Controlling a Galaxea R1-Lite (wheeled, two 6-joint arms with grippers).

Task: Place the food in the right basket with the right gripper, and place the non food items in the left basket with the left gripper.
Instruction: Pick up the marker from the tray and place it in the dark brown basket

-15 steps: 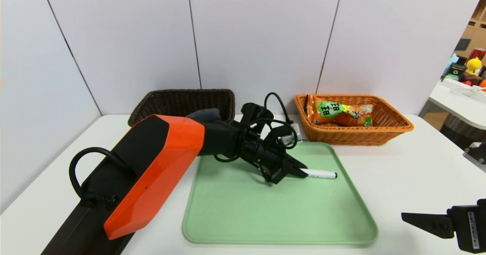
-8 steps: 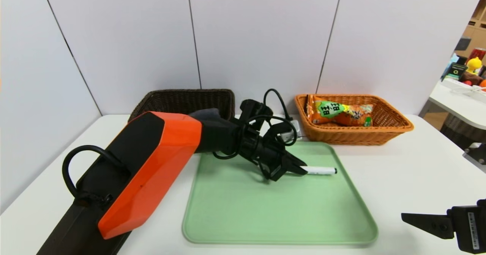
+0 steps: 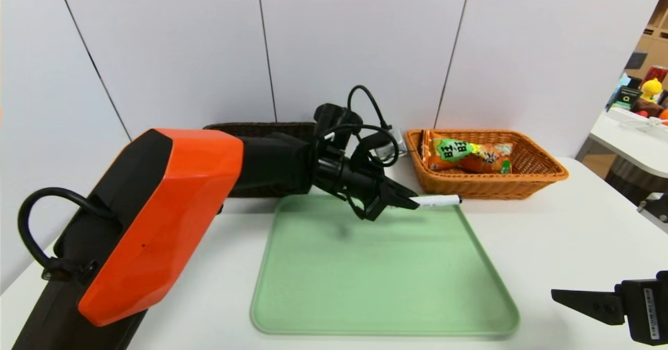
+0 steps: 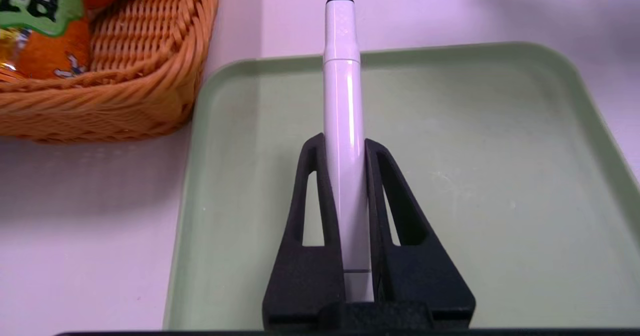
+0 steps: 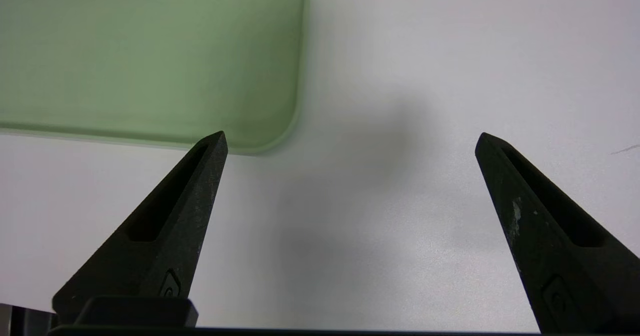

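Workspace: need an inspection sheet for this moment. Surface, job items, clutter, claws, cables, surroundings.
Surface: white table with a green tray; the tray's floor is bare.
Job's things: snack bag lies in the orange basket. Marker is off the tray, held level. Dark basket is mostly hidden behind the left arm; its contents cannot be seen.
Clutter: nothing seen on the table besides these.
Claws: left claw is shut on the marker over the tray's far edge. Right claw is open, parked over bare table off the tray's near right corner.
Cables: black loops on the left wrist.
Surroundings: white wall panels; another table with objects at far right.
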